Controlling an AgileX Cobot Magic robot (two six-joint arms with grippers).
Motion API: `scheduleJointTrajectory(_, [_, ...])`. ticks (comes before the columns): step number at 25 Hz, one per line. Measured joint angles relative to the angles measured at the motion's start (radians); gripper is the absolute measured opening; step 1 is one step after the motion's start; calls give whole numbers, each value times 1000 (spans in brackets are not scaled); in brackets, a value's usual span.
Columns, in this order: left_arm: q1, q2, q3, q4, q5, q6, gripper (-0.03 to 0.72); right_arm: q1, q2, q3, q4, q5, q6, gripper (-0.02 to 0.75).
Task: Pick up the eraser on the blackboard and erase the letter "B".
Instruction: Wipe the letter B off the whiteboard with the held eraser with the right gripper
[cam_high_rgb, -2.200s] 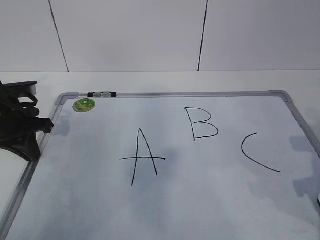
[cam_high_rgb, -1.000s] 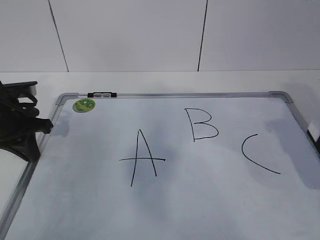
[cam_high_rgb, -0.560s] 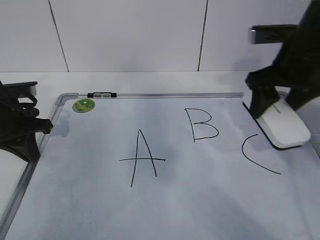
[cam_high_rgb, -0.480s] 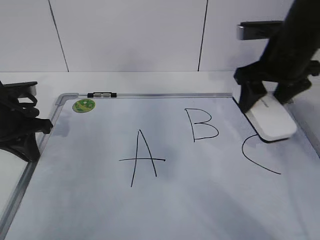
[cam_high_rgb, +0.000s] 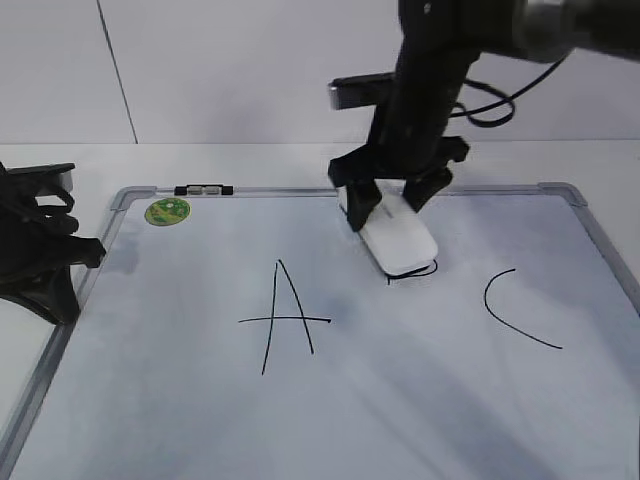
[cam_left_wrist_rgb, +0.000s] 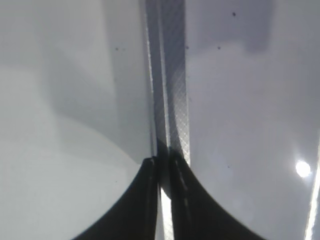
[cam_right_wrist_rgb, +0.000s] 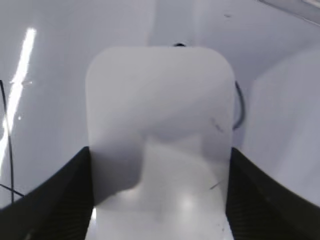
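The blackboard (cam_high_rgb: 330, 400) is a white board with a silver frame. My right gripper (cam_high_rgb: 392, 205) is shut on the white eraser (cam_high_rgb: 398, 240) and holds it in the air above the board, over the letter "B". Only the lower curve of the "B" (cam_high_rgb: 428, 271) shows past the eraser. In the right wrist view the eraser (cam_right_wrist_rgb: 160, 130) fills the space between the jaws (cam_right_wrist_rgb: 160, 200), with a stroke of the "B" (cam_right_wrist_rgb: 240, 110) at its right edge. My left gripper (cam_high_rgb: 55, 250) rests at the board's left frame; in the left wrist view its jaws (cam_left_wrist_rgb: 164, 172) are closed together over the frame (cam_left_wrist_rgb: 172, 75).
A black "A" (cam_high_rgb: 285, 315) is left of the eraser and a "C" (cam_high_rgb: 510, 310) is to its right. A round green magnet (cam_high_rgb: 167, 210) and a black-and-white marker (cam_high_rgb: 203, 188) lie at the board's top left.
My right arm came in from the right holding the eraser, moved left across the board past the "C", and now carries it above the "B". The left arm has not moved.
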Motion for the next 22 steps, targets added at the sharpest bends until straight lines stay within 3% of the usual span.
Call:
scheduleJointTrajectory(10, [0, 1, 0, 5, 6, 0, 29, 35, 155, -93, 44, 31, 2, 552])
scheduleJointTrajectory(22, [0, 2, 0, 5, 6, 0, 29, 43, 160, -98, -11, 37, 38, 552])
